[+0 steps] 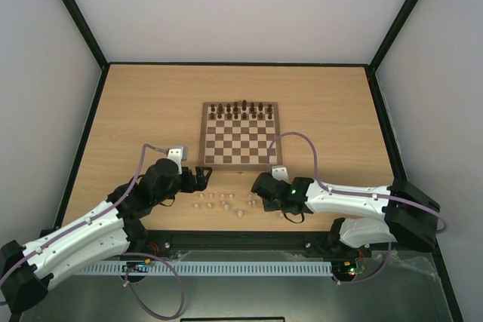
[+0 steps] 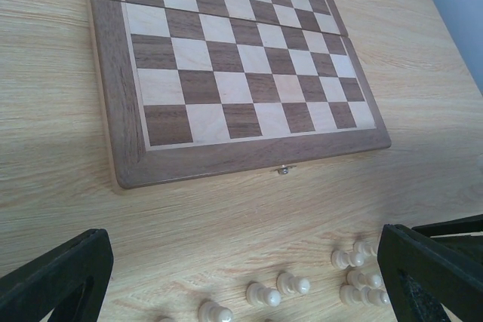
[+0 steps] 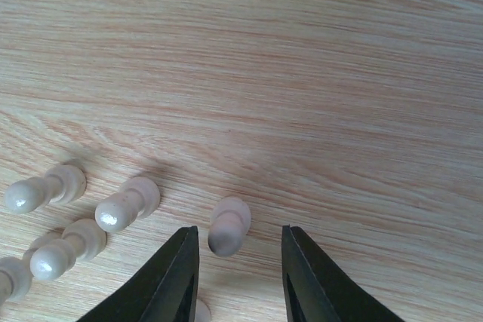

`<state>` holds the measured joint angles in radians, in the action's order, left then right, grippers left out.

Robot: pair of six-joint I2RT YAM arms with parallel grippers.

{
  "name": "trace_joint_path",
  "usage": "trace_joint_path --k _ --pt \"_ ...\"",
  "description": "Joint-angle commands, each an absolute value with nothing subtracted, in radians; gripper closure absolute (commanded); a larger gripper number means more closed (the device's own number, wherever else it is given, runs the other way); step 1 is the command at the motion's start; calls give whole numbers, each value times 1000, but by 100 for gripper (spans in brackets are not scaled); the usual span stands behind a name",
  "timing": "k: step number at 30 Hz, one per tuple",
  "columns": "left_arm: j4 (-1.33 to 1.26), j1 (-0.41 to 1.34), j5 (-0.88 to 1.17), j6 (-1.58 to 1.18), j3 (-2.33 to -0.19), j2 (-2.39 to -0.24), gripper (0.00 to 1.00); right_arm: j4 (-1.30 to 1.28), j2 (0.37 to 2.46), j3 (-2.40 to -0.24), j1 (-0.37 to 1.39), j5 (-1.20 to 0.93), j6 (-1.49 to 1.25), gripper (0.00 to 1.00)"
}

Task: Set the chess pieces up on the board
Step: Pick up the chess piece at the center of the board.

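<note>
Jaws of the right gripper [image 3: 238, 240] stand spread and pinch nothing, and those of the left gripper [image 2: 243, 250] are spread wider and likewise bare. On the table [image 1: 143, 111] the board [image 1: 238, 165] lies toward the far side, with dark pieces [image 1: 240, 108] filling its two far rows and its near rows unoccupied. The pale chess pieces [image 1: 223, 201] lie scattered on the wood just near of the board's near edge, between the two grippers.

One pawn [image 3: 229, 224] matters for the next move. It stands upright on its base at the right end of the scatter, apart from its neighbours. In the right wrist view its rounded head appears toward the gap between the fingertips and its base just beyond. Its long axis is vertical, crosswise to the closing line, slightly nearer the left-hand finger in that view. I judge the right arm the nearer one, needing only a short advance and descent to straddle it.
</note>
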<state>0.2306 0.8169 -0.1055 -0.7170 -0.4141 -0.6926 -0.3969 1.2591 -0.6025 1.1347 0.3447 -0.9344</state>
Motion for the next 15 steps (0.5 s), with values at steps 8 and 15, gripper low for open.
trace_joint_path --k 8,15 --pt "267 814 -127 -733 -393 -629 1 -414 1310 -643 1137 359 -932 81" --pt "274 814 -123 -737 -390 -621 1 -404 1329 -637 1132 353 -933 90"
